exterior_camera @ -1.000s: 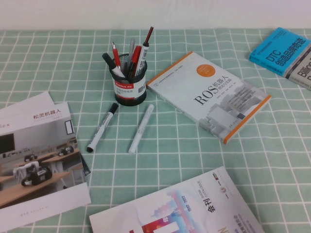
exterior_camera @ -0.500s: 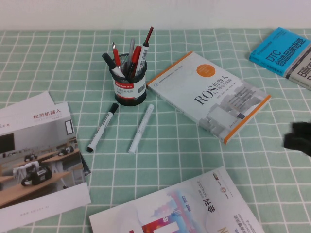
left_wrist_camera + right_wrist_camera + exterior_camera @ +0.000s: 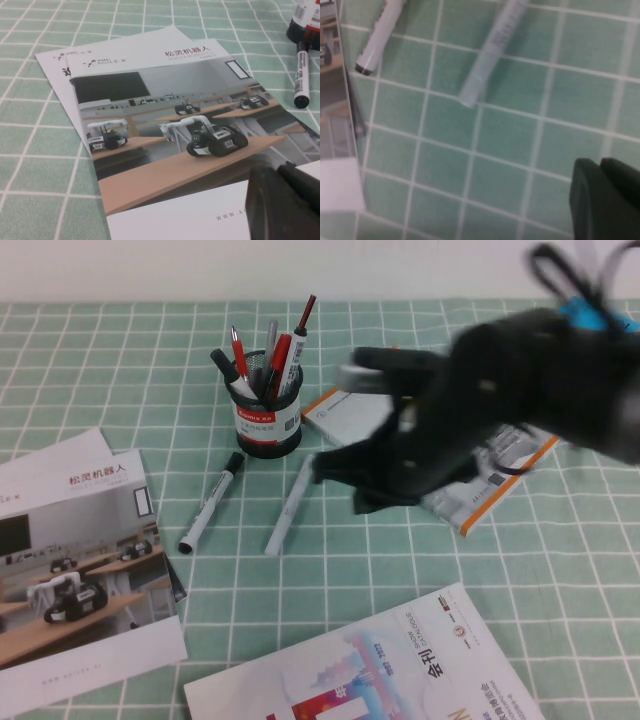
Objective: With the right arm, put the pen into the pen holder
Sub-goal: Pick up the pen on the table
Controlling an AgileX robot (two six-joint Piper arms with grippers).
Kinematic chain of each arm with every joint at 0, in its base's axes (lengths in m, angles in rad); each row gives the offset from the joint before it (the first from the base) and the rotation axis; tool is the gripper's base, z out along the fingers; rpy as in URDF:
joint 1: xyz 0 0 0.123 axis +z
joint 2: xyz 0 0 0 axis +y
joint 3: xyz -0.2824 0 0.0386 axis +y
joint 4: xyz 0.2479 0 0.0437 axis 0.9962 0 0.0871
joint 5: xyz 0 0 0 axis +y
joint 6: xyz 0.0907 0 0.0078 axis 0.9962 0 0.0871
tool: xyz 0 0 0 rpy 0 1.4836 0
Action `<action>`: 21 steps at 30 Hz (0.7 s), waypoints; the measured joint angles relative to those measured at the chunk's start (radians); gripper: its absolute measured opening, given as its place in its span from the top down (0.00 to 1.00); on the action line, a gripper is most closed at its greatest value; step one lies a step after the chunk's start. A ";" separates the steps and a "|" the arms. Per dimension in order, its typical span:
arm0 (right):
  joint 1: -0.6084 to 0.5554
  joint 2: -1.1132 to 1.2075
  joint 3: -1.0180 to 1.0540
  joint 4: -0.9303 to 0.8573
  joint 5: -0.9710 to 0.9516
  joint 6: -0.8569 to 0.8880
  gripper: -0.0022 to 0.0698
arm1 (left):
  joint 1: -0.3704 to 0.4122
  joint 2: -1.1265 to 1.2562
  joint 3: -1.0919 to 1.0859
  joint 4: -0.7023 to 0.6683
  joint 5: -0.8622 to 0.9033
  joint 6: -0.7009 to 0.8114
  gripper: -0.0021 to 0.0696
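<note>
The pale pen [image 3: 283, 520] lies on the green checked cloth in front of the black mesh pen holder [image 3: 267, 425], which holds several pens. The pen also shows in the right wrist view [image 3: 492, 50]. My right arm [image 3: 520, 380] reaches in from the right over the ROS book. Its gripper [image 3: 338, 480] hovers just right of the pen's upper half. The right wrist view shows this gripper [image 3: 598, 163] shut and empty, apart from the pen. My left gripper [image 3: 280, 172] is shut and empty, in front of the brochure [image 3: 165, 125].
A white marker with a black cap [image 3: 210, 502] lies left of the pen. The ROS book [image 3: 480, 490] lies right of the holder, partly under my arm. A blue book [image 3: 590, 315] is at the back right, a magazine [image 3: 380, 670] at the front, the brochure [image 3: 70, 560] at the left.
My right arm has swept in fast from the right edge, across the ROS book, to beside the pen. The pen, the marker and the holder have not moved.
</note>
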 joint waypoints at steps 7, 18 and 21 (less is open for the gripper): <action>0.046 0.343 -0.427 -0.016 0.197 0.099 0.82 | 0.000 0.000 0.000 0.000 0.000 0.000 0.98; 0.060 0.666 -0.879 -0.134 0.316 0.347 0.46 | 0.000 0.000 0.000 0.000 0.000 0.000 0.98; 0.060 0.698 -0.919 -0.197 0.329 0.401 0.45 | 0.000 0.000 0.000 0.000 0.000 0.000 0.98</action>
